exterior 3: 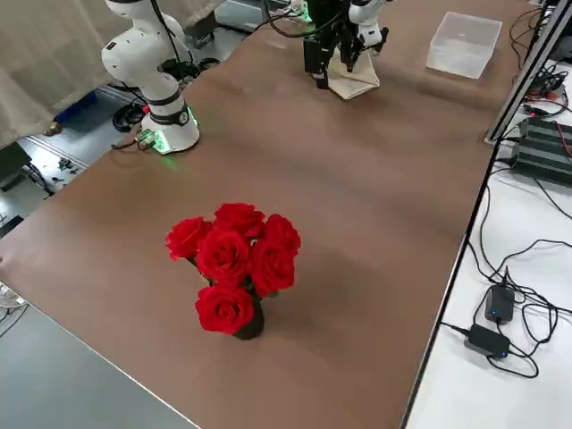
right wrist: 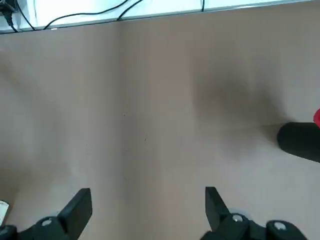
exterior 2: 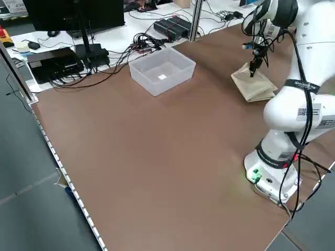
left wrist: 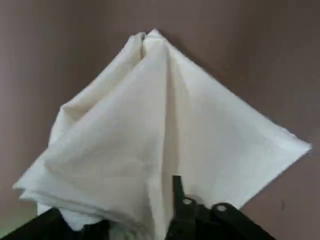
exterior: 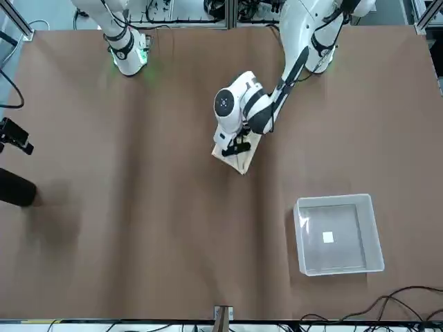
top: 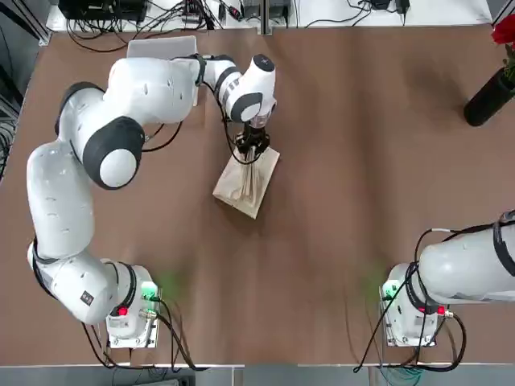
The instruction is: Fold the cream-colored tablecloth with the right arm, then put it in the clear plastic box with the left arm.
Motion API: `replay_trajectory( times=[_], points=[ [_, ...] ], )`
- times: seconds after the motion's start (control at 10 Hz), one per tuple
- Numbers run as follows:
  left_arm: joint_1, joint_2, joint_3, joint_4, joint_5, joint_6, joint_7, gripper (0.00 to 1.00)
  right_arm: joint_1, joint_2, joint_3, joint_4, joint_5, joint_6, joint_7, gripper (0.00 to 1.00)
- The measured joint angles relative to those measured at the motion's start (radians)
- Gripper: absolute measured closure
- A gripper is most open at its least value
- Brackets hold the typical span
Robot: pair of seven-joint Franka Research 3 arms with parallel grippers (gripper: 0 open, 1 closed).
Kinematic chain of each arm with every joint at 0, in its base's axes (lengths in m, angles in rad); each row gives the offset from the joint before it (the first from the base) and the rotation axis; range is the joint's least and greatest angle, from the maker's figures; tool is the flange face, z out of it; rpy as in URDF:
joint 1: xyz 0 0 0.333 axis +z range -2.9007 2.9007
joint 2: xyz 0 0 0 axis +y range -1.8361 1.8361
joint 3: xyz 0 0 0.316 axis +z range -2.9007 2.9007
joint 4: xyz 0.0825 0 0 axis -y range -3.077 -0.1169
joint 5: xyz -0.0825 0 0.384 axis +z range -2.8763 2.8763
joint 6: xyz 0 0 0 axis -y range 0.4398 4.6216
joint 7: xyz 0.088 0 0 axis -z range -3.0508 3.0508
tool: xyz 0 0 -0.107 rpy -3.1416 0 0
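Left gripper (left wrist: 143, 202) stands part-way open over the cloth (left wrist: 215, 135), the fabric ridged up between its fingers; whether it has any firm hold of that ridge, I cannot tell. The cloth lies on the table (top: 322, 265) in a loose folded bundle, one corner spread out. Clock directions here are read from overhead, with the robot's bases along 6 o'clock.

The likeliest slip is a shallow bite: if the jaws catch only the top layers, the lower ones could hang loose or drop out on the lift, undoing the fold. A grip off-centre might let the spread corner trail over the rim of the box (exterior: 339, 235), which sits well apart from the cloth towards 11. The arm itself partly covers the box from overhead, so a low swing that way might knock its wall.

As for pose, the left arm (top: 121, 153) rises from its base at about 7 to 8 from the cloth, bends high on the 9 to 10 side and reaches over, its gripper pointing down. The right gripper (right wrist: 148, 190) waits idle, spread wide with nothing between its fingers, out at the 3 o'clock side, short of the vase (top: 488, 98).
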Motion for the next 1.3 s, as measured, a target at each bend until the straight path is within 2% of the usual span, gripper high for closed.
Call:
replay_trajectory(
  times=[0.3,0.4,0.6,0.8,1.0,1.3],
  points=[
    [-0.001,-0.004,-0.002,0.100,0.001,-0.001,0.014,0.04,0.000,0.000,0.001,0.000,0.000,-0.002,0.000,0.00],
    [-0.001,-0.012,-0.003,0.114,0.001,-0.007,0.046,0.00,0.001,0.001,0.002,0.000,0.001,-0.002,0.000,0.00],
    [0.006,-0.041,-0.004,0.116,-0.004,-0.050,0.191,0.00,0.001,0.001,0.003,-0.001,0.001,-0.002,0.000,0.00],
    [0.059,-0.075,-0.008,0.101,-0.080,-0.070,0.400,0.00,0.001,0.001,0.003,-0.001,0.001,-0.002,0.000,0.00],
    [0.191,-0.119,-0.033,0.058,-0.196,-0.087,0.679,0.00,0.001,0.001,0.003,-0.001,0.001,-0.003,0.000,0.00],
    [0.414,-0.128,-0.097,-0.022,-0.335,-0.089,1.040,0.00,0.001,0.001,0.003,-0.001,0.001,-0.004,0.000,0.00]
  ],
)
